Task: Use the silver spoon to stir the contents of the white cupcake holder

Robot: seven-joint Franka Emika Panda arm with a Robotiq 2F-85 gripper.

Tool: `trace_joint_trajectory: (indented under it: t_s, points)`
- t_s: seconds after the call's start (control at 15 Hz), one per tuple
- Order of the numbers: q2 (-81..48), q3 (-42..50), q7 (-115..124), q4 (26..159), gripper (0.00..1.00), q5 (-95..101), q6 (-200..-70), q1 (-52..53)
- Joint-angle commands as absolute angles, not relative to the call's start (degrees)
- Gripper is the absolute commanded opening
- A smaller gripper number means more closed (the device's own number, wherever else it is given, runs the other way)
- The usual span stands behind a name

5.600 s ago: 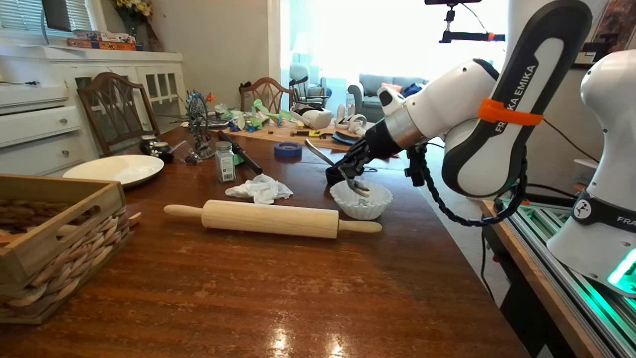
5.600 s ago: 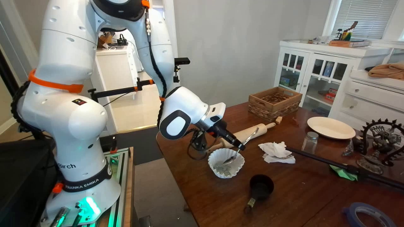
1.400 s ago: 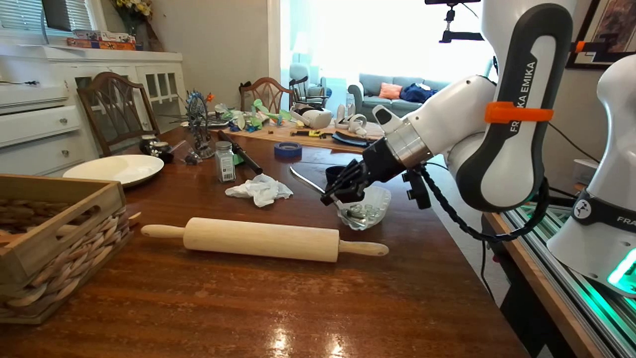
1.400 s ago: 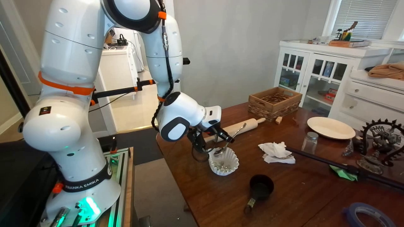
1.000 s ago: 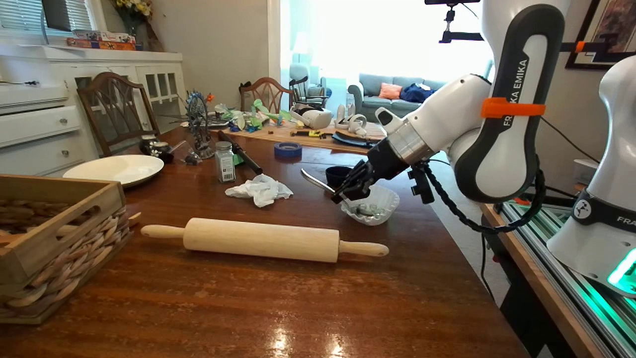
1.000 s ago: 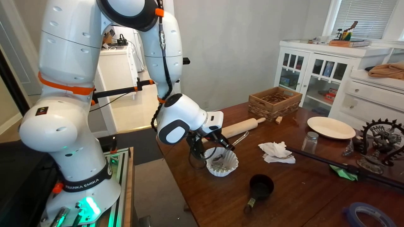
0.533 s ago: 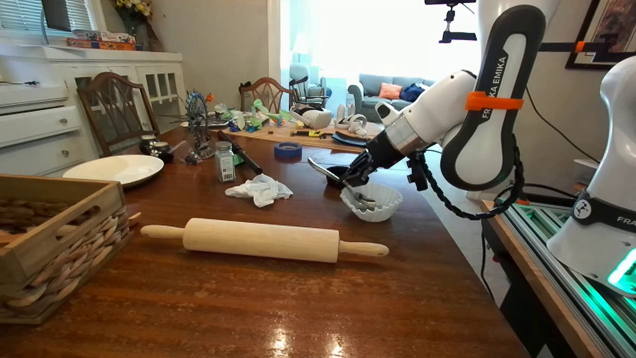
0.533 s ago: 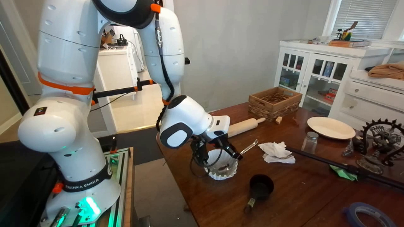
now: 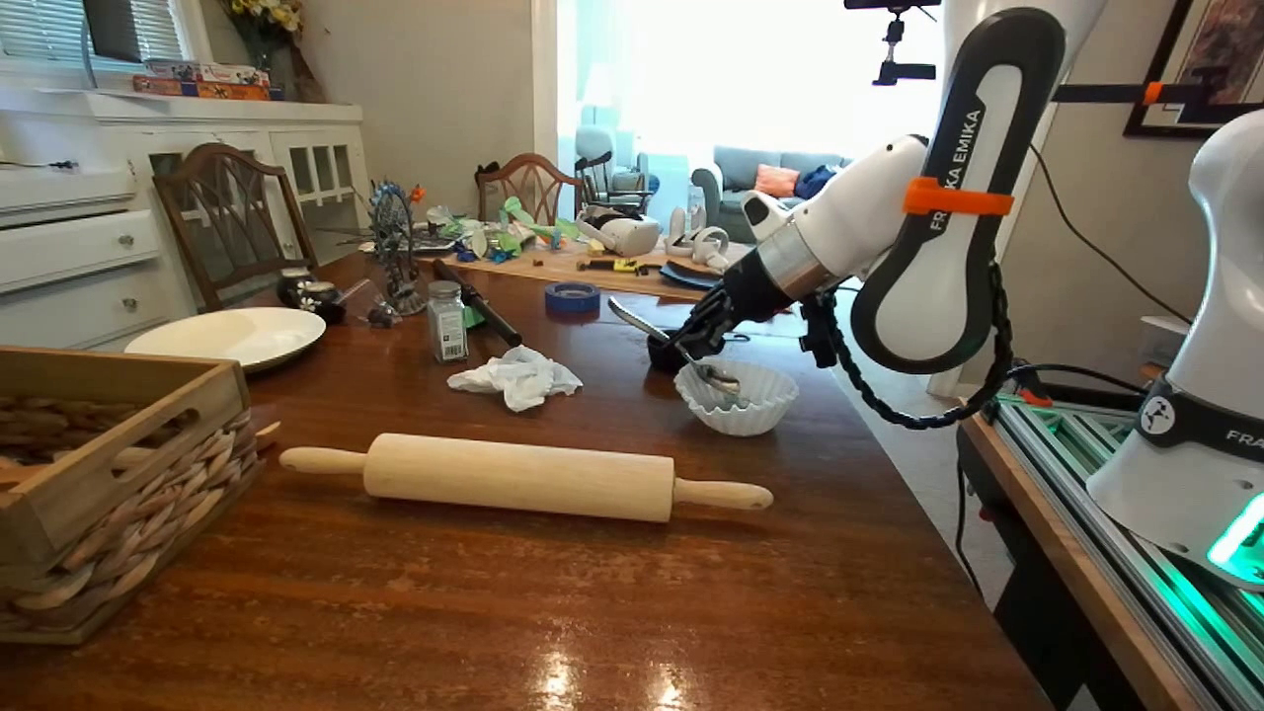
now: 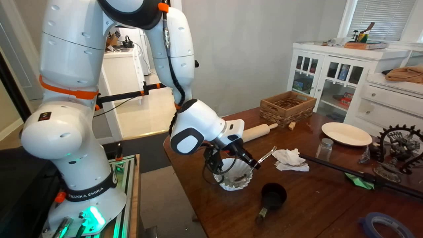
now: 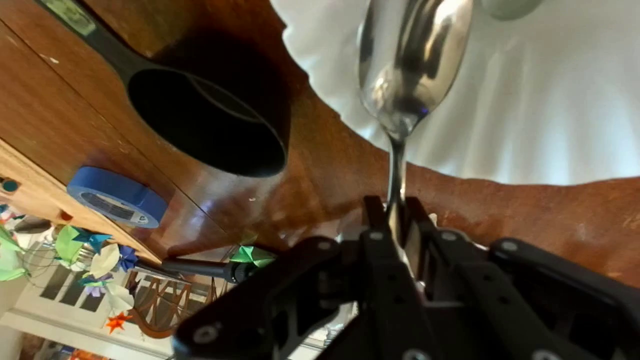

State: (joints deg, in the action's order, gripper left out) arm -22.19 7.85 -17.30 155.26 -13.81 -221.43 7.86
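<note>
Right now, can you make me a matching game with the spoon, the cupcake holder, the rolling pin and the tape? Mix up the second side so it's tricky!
Things:
1. silver spoon
2. white cupcake holder
3. rolling pin
4. roll of tape

Clues:
A. pale wood, lying on its side
B. held by the gripper
C. blue
D. has ridged sides

Right pairs: 1-B, 2-D, 3-A, 4-C

In wrist view, spoon (image 11: pixel 404 97) cropped at top, cupcake holder (image 11: pixel 530 100) cropped
</note>
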Motion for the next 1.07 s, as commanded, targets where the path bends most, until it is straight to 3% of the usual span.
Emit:
trace_joint_trajectory:
  t_s: [0.0, 0.53, 1.0]
  points:
    - [-23.9, 7.1, -17.4, 153.5, 0.03, -14.3, -223.5, 9.5]
    - [-21.2, 0.4, -6.9, 156.8, 0.03, -0.7, -217.9, 4.5]
    - [-19.8, 3.4, -6.8, 157.2, 0.03, -3.8, -213.8, 2.6]
